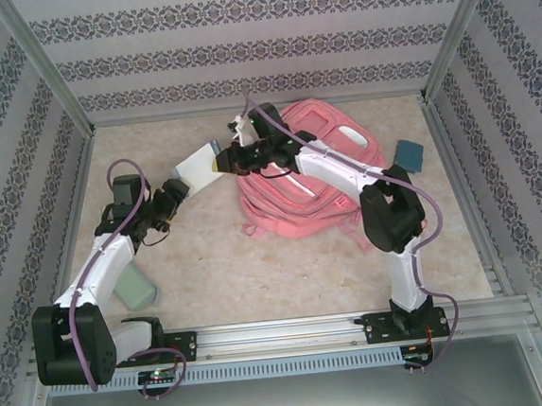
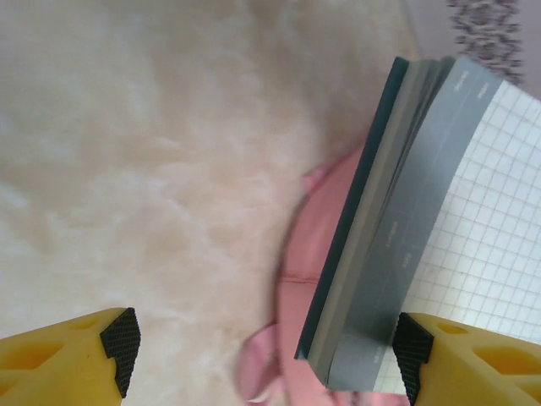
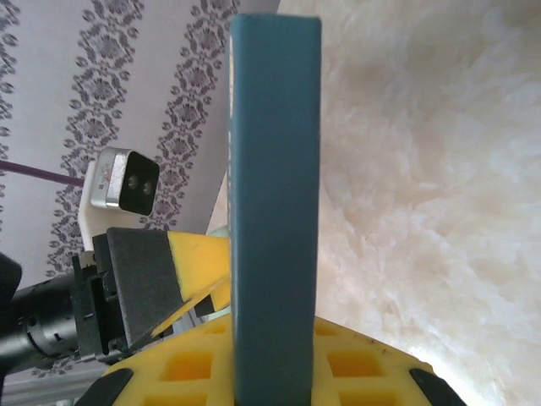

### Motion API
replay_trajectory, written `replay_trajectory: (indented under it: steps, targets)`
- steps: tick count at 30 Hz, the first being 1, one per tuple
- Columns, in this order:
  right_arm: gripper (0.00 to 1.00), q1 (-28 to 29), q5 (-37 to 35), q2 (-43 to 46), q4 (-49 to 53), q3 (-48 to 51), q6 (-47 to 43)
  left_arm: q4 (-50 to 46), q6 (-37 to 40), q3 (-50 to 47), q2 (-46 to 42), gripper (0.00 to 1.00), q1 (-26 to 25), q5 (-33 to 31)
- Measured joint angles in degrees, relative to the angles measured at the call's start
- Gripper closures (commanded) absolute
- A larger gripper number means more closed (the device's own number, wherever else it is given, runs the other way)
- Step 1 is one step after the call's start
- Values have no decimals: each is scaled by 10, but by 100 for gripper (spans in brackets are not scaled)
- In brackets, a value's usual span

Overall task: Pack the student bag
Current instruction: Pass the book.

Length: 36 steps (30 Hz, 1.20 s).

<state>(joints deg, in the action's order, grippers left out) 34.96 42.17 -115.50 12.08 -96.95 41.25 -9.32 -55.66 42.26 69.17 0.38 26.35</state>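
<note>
1. Just behind and below the right claw (image 1: 226,159): the student bag (image 1: 286,213), lying slumped on the table (image 1: 219,264). The right arm stretches across its upper half. In the left wrist view a pink fold of it (image 2: 317,254) shows under the left claw (image 2: 266,347), toward that claw's right-hand finger.
2. Right claw (image 3: 275,359): clamped on a notebook (image 1: 195,167), seen edge-on as a teal strip (image 3: 275,169) running straight out ahead of the fingers and held off the table.
3. Left claw (image 1: 177,190): jaws wide apart, gripping nothing. The notebook (image 2: 397,228) sits right by one pad; cannot tell whether it touches.
4. Handling, judged: soft fabric, creased and sagging, with no stiffness of its own. Likely light as it lies. Lifted from one point it would droop and fold over itself. The cloth looks matte, so the pads should bite without slipping.
5. Where to take hold, judged: the rim of the main opening on the side nearest the claws. Pinch one layer only and raise it to keep the mouth open for the notebook. A strap or the top loop would serve for dragging or turning the bag.
6. The arm hides whether the mouth is unzipped.
7. Risk, judged: catching both layers would shut the opening, and a notebook corner could snag on loose fabric.
</note>
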Motion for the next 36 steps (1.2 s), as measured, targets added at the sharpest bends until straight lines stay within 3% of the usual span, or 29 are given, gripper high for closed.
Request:
replay_trajectory:
  steps: [7,12,21,31,36]
  targets:
    - [100,-15,-11,52,-22,65,10,99,-54,12,21,11,0,62]
    - [100,-22,-12,59,-42,89,27,165,-81,24,30,13,0,100]
    - [100,-39,11,62,-138,114,104,191,-97,31,77,20,0,137]
    - [100,-44,47,62,-201,116,158,298,-159,31,90,53,0,182]
    - [100,-47,52,61,-210,117,170,325,-176,30,89,91,0,187]
